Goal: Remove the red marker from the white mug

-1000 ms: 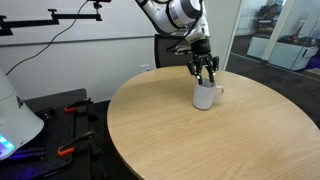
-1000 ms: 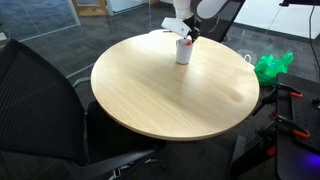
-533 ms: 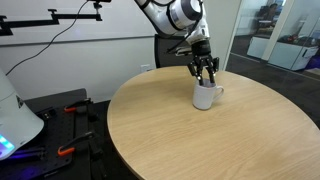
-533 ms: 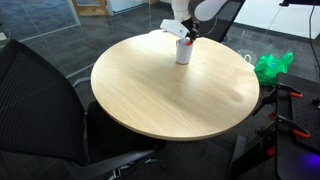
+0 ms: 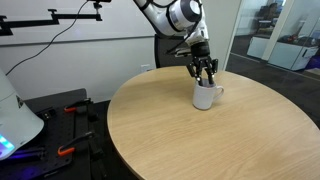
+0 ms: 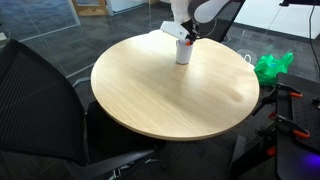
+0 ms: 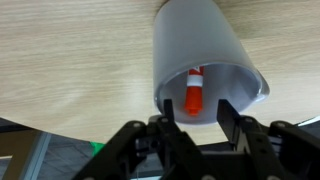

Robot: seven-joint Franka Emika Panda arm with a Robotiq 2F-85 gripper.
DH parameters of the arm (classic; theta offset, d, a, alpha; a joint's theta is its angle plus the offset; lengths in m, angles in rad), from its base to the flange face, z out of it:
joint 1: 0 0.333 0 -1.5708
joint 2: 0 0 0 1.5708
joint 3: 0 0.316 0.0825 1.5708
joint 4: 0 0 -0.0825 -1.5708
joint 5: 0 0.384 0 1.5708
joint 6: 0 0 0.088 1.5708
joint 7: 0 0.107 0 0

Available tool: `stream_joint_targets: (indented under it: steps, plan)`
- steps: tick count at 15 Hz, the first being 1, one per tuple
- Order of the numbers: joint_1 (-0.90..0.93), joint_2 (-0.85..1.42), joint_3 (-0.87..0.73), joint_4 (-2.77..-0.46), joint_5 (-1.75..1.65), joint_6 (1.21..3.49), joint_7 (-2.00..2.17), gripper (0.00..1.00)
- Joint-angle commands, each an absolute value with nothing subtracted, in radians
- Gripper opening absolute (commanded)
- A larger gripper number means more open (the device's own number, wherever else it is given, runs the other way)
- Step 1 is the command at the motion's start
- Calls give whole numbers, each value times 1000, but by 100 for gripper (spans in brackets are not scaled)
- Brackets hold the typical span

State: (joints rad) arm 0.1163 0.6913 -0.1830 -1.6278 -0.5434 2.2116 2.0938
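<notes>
A white mug [image 5: 206, 96] stands on the round wooden table [image 5: 200, 135] near its far edge; it also shows in the other exterior view [image 6: 183, 53]. In the wrist view the mug [image 7: 200, 50] holds a red marker [image 7: 193, 92] with a white band, standing upright inside. My gripper [image 7: 189, 113] is open, its two black fingers on either side of the marker's top, not touching it. In an exterior view the gripper [image 5: 205, 75] reaches just inside the mug's rim.
A black chair [image 6: 45, 95] stands at the near side of the table. A green bag [image 6: 272, 66] lies on the floor beside the table. A white object [image 5: 15, 120] sits on the floor and clamps are fixed to a black stand in an exterior view.
The gripper has moved down very slightly at the mug and closed a little; otherwise nothing has visibly changed.
</notes>
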Motion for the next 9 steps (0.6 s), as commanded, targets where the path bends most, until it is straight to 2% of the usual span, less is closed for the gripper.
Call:
stream_joint_targets:
  steps: [1,9]
  plan:
    - [133,702,-205,-1608,-526,2196,2095,51]
    - [125,717,-212,-1598,-506,2190,2089,49]
